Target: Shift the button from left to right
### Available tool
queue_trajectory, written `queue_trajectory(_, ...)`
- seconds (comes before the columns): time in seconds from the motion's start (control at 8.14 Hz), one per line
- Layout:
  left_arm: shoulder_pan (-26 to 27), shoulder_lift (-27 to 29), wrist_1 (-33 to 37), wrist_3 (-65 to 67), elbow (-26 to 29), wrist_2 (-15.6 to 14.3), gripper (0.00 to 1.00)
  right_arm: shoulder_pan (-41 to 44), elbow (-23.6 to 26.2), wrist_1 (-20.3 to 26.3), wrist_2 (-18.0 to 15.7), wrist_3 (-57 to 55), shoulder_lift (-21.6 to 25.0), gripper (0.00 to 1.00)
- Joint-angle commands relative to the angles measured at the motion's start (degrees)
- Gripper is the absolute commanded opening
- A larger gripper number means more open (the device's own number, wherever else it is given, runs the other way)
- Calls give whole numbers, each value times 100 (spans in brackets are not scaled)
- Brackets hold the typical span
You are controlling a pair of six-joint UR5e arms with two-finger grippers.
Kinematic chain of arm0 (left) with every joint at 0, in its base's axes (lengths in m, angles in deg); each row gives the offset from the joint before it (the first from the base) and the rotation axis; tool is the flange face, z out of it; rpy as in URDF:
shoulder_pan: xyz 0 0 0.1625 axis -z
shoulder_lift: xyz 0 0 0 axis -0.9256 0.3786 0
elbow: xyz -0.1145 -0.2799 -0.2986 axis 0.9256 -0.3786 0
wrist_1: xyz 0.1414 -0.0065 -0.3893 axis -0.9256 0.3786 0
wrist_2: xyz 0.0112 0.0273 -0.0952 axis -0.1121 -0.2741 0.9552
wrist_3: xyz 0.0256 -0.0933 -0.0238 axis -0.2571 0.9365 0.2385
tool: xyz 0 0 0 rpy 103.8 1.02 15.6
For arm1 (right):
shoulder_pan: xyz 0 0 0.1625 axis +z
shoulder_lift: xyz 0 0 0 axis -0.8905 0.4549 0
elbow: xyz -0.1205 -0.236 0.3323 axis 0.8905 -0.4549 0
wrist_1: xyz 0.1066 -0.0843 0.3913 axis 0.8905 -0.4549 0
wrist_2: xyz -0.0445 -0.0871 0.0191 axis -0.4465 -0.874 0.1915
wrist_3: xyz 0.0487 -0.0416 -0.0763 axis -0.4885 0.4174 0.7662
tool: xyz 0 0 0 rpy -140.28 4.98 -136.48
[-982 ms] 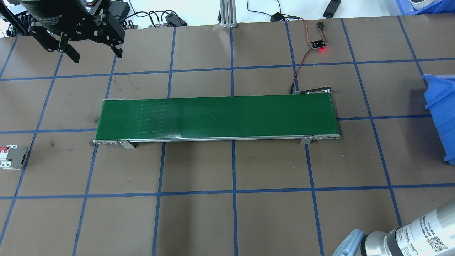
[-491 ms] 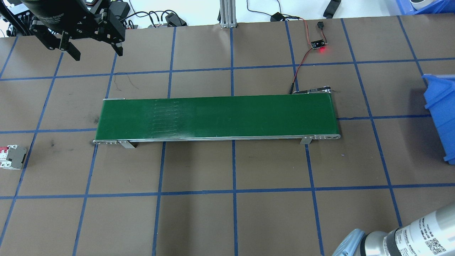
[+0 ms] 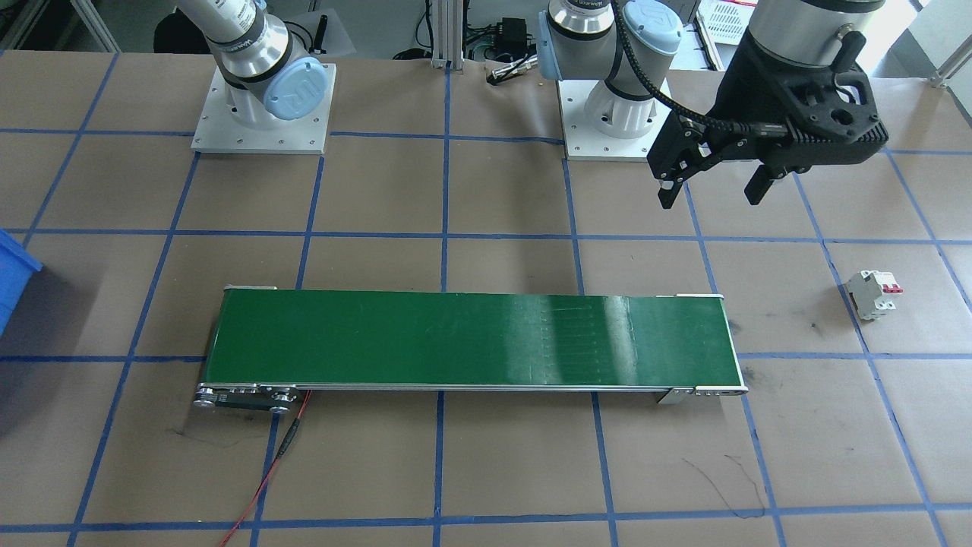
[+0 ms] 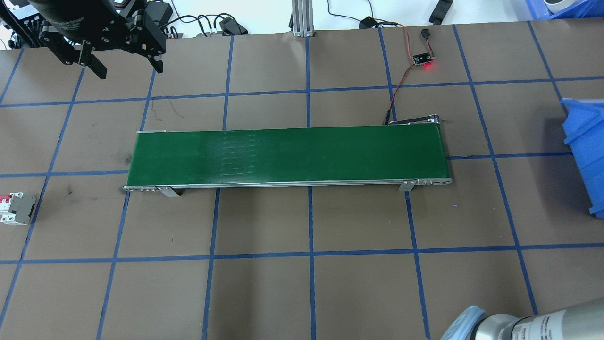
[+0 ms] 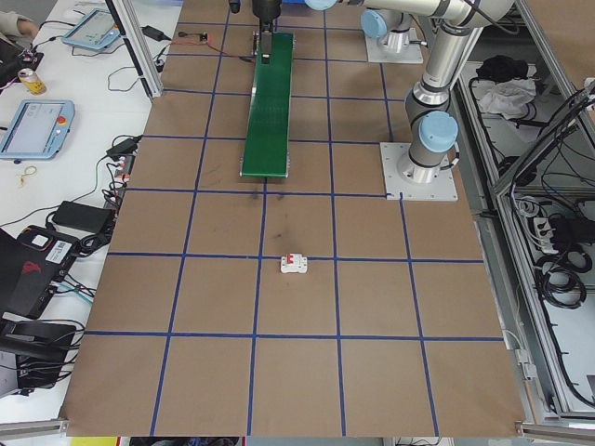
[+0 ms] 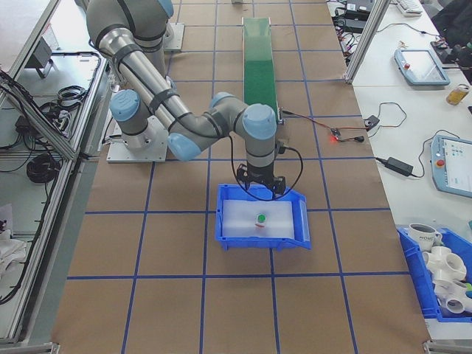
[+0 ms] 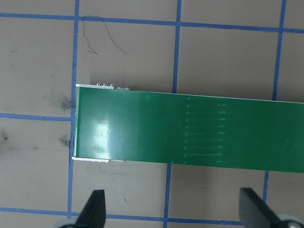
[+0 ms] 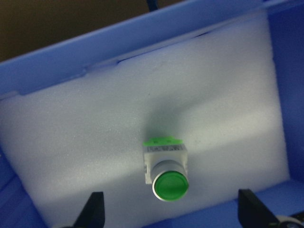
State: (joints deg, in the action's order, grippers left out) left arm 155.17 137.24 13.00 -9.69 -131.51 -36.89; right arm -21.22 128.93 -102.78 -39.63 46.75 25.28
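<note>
The button, a green cap on a white base, stands upright on the white foam inside the blue bin. In the exterior right view the button shows in the same bin. My right gripper hangs open directly above it, with its fingers either side and not touching it; it is also in the exterior right view. My left gripper is open and empty, raised beyond the far left end of the green conveyor belt. It also shows in the front-facing view and the left wrist view.
A white circuit breaker with red switches lies on the table left of the belt. A small sensor board with a red light sits behind the belt's right end, wired to it. The blue bin stands on the table right of the belt.
The left gripper has hardly moved. The faint marks on the belt have shifted to the right. The right arm's elbow has sunk lower in the overhead view.
</note>
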Motion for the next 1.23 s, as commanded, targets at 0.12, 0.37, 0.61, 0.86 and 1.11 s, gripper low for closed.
queue_trajectory(0.12,4,4,-1,8,0,-6,100,1405,-265,1608,-89,-3203,1564,100)
queue_trajectory(0.37,4,13,-10,16,0,-23,100,2389,-415,1977,-19,-4624,1689,100)
queue_trajectory(0.61,4,-4,-1,69,-9,3,100,3566,-416,2277,33,-6176,1839,100)
queue_trajectory(0.86,4,4,-1,69,-17,12,100,4744,-416,2357,25,-8412,1778,100)
queue_trajectory(1.11,4,13,-1,69,-18,12,100,5537,-372,2524,43,-10479,1716,100)
